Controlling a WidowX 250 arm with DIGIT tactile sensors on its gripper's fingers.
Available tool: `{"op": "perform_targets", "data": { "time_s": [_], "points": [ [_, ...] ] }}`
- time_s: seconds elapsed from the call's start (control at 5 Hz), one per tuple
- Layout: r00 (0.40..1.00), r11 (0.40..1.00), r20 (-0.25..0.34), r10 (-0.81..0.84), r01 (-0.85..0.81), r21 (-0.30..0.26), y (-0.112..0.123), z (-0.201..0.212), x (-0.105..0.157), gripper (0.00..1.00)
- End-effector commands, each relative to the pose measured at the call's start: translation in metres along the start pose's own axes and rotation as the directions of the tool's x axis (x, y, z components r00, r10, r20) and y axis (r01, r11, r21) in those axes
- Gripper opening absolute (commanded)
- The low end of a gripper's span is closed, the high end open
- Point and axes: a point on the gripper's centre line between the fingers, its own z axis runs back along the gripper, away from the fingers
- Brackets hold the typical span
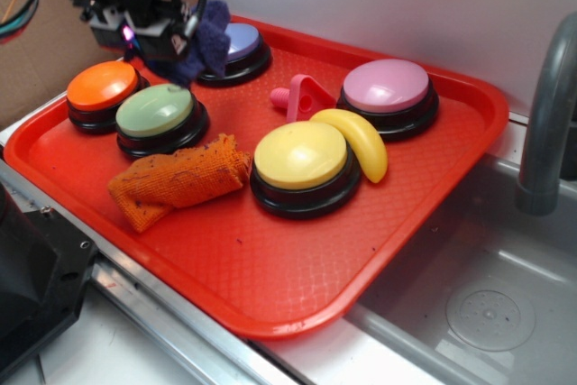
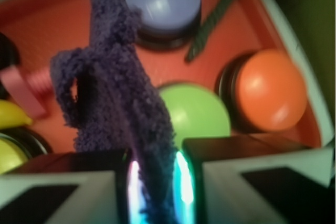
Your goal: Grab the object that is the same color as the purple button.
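So in the exterior view we've got the black robot hand up in the upper left of the frame, and it's clamped on the small dark purple-blue knitted cloth rag, which hangs off it just in front of the round purple button with the periwinkle top and black base. The wrist view makes the grip pretty clear: the rag is pinched between the two fingers at the bottom of the frame and drapes away from them, with the purple button behind it at the top. Everything sits on a red plastic tray. Along the left side we see an orange-topped button and a green-topped button, and a crumpled orange knitted cloth lies just below the green one. A yellow-topped button is in the middle with a yellow toy banana touching its right edge, a pink triangular plastic piece is just above it, and a pink-topped button is toward the upper right. A grey metal sink fills the lower right.
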Motion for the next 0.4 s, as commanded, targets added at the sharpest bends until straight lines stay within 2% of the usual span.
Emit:
{"op": "perform_targets", "data": {
  "time_s": [0.0,0.2],
  "points": [
    [0.998,0.994,0.053,-0.043,0.048,-0.094,-0.0079,0.0646,0.0488,0.00],
    [0.997,0.994,0.073,-0.006,0.014,-0.109,-0.0058,0.0664,0.0514,0.00]
  ]
}}
